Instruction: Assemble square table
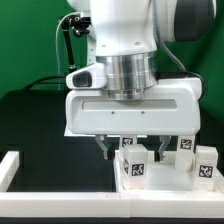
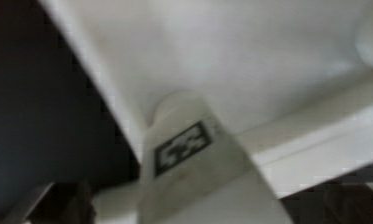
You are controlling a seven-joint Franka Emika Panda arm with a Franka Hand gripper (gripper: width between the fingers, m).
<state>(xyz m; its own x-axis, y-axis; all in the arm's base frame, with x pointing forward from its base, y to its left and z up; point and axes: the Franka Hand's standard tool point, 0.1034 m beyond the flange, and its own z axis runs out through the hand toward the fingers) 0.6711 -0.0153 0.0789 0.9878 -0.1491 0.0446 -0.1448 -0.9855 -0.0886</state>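
While the arm (image 1: 125,35) fills most of the exterior view, its wide white hand block hangs low over the black table (image 1: 30,125), close to the camera. Behind it is a green backdrop, with black cables running along the arm on the exterior view's left.

The square panel (image 1: 80,122) lies flat under the legs, in the front right corner of the workspace. I can't tell its full extent from here.

White border bars (image 1: 20,165) run along the front of the workspace: one corner piece at the exterior view's left, one long bar across the front.

Short white legs (image 1: 136,166) with black-and-white tags stand just below the hand, toward the exterior view's right. At least four are visible, upright or nearly so, standing apart at the panel's corners.

The gripper (image 1: 128,147) points down right above those legs. Dark fingers (image 1: 108,148) stand apart with a clear gap between them, and nothing is clamped. Jaws are open, just above or among the leg tops; contact can't be judged.

The wrist view is blurred: a tagged leg (image 2: 197,150) runs diagonally, standing upright on a broad white surface, likely the panel (image 2: 201,50), with dark table to one side. Two dark fingertips show at the frame edge.
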